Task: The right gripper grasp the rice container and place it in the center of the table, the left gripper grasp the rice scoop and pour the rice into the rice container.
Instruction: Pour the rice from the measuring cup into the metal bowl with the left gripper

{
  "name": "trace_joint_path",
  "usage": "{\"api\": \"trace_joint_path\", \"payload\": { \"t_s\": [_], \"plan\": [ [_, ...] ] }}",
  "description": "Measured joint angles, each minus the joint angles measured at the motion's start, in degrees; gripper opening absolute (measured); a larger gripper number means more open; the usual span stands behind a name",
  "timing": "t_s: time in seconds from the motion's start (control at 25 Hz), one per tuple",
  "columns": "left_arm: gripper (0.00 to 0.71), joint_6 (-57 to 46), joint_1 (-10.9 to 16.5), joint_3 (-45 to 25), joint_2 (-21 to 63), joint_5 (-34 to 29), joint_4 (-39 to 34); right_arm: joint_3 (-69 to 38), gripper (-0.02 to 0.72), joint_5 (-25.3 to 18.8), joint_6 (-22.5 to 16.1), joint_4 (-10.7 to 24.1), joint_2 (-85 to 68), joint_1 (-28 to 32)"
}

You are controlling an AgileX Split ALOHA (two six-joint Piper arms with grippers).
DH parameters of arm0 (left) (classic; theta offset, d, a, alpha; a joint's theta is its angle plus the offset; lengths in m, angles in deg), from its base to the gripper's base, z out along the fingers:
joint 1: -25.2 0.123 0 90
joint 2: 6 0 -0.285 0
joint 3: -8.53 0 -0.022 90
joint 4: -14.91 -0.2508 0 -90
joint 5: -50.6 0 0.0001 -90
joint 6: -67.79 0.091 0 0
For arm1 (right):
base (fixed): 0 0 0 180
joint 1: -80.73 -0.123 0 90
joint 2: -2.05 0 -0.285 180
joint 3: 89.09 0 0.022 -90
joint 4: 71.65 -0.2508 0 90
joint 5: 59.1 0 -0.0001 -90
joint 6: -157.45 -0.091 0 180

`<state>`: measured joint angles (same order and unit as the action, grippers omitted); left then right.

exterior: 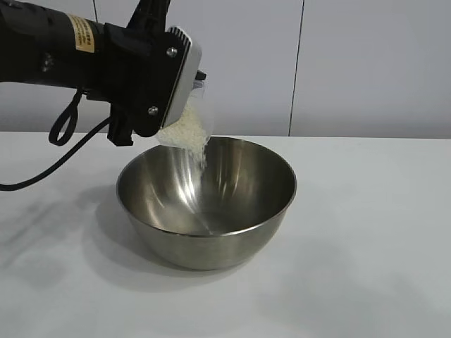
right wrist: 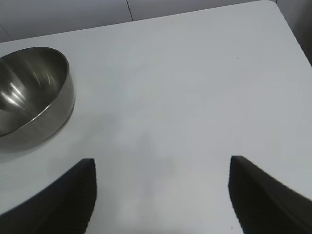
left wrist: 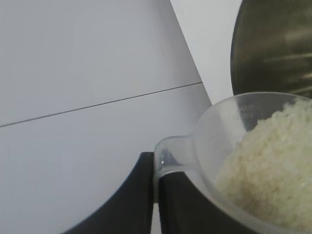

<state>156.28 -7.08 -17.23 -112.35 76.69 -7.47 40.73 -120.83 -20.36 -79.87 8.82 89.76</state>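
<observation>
The large round shiny stainless-steel rice container (exterior: 206, 211) is sitting upright on the plain white flat table (exterior: 366, 232), nearest the exterior camera and about midway across the tabletop. Just behind and above its far-left rim, the small translucent clear plastic rice scoop (exterior: 189, 127) is hanging tipped over, its mouth slanting down into the bowl. The heap of small white uncooked rice (exterior: 184, 132) is lying against the lowered side of the scoop, and a thin stream of grains is falling from its lip down into the container.

The black left gripper (left wrist: 155, 195) is holding the scoop: in the left wrist view its two pointed fingers (left wrist: 131, 195) are pressed nearly together on the scoop's small flat handle, with the cup full of grains just beyond them and the steel bowl farther off. The arm is reaching in from the left side, a black cable looping beneath it.

The black right gripper (right wrist: 161, 195) is hovering above bare table, well apart from the container, its wedge-shaped fingers spread wide and gripping nothing.
</observation>
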Motion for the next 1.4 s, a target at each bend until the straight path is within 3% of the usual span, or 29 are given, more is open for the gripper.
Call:
{"api": "trace_joint_path", "payload": {
  "t_s": [0.56, 1.4],
  "plan": [
    [0.012, -3.40, 0.00, 0.00, 0.00, 3.44, 0.06, 0.00, 0.516, 0.00, 0.00, -0.06, 0.00, 0.00],
    [0.012, -3.66, 0.00, 0.00, 0.00, 3.73, 0.06, 0.00, 0.516, 0.00, 0.00, -0.12, 0.00, 0.00]
  ]
}}
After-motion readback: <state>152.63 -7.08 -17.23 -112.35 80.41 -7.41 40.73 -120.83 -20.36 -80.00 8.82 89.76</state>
